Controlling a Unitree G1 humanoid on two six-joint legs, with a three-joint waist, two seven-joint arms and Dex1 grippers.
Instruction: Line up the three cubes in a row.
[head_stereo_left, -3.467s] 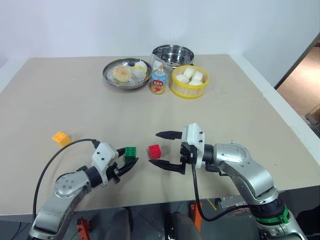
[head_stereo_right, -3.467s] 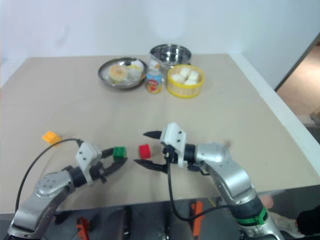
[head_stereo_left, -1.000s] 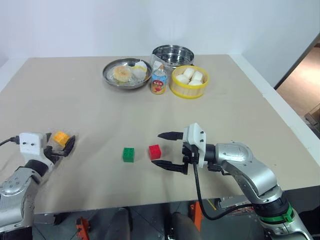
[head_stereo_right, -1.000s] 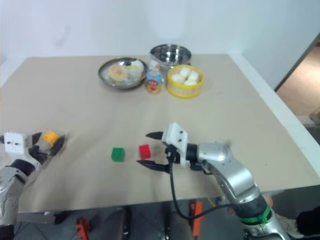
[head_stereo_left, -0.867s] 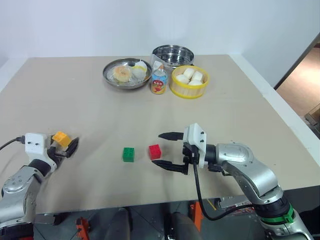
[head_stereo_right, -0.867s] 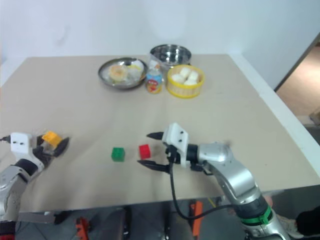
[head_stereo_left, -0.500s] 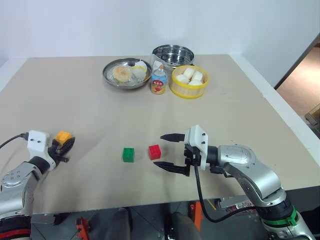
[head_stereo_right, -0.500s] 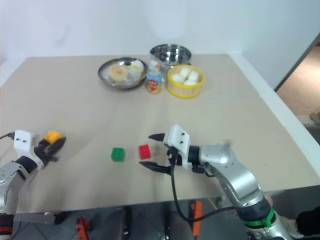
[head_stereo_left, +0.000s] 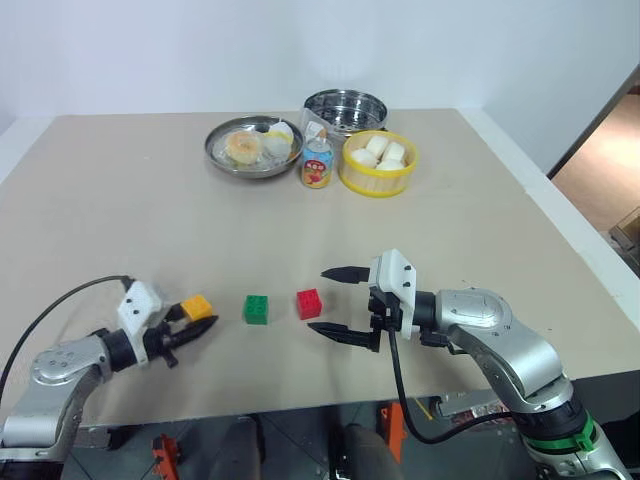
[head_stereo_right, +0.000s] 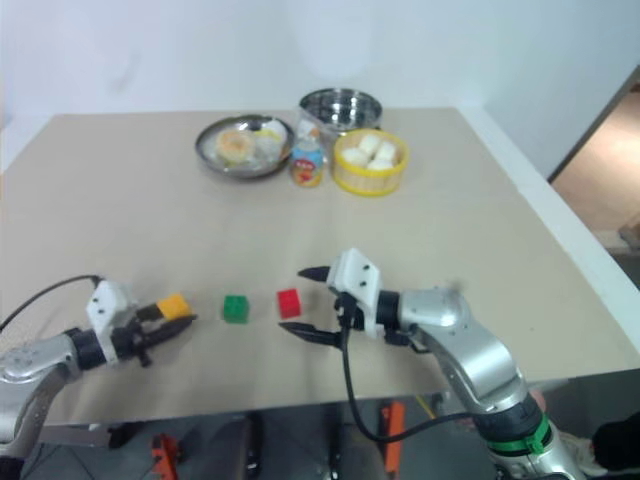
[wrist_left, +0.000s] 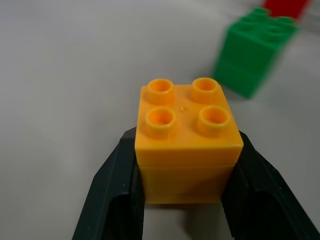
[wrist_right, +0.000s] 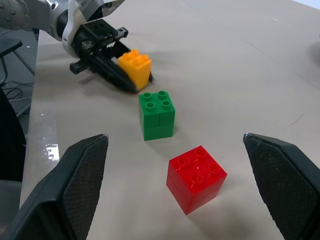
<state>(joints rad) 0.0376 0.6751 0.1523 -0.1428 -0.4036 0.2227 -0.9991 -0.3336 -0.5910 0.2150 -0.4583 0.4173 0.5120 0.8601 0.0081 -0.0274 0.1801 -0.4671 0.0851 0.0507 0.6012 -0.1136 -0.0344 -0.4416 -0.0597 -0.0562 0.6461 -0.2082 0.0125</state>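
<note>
Left claw (head_stereo_left: 196, 327) clamped on the orange-yellow cube (head_stereo_left: 196, 306), four round studs on top, glossy plastic, just left of the green cube (head_stereo_left: 256, 309). A second ago it sat far left with that claw open around it; green and red cube (head_stereo_left: 309, 303) haven't moved. Right claw (head_stereo_left: 333, 301) fingers wide apart, just right of red, touching nothing. Matte beige desk (head_stereo_left: 150, 220). Left wrist view shows both black fingers (wrist_left: 117, 190) pressed on the brick's sides. Far edge: steel plate (head_stereo_left: 255, 147), small bottle (head_stereo_left: 318, 163), yellow basket (head_stereo_left: 378, 163) of white buns, steel pot (head_stereo_left: 346, 108).
</note>
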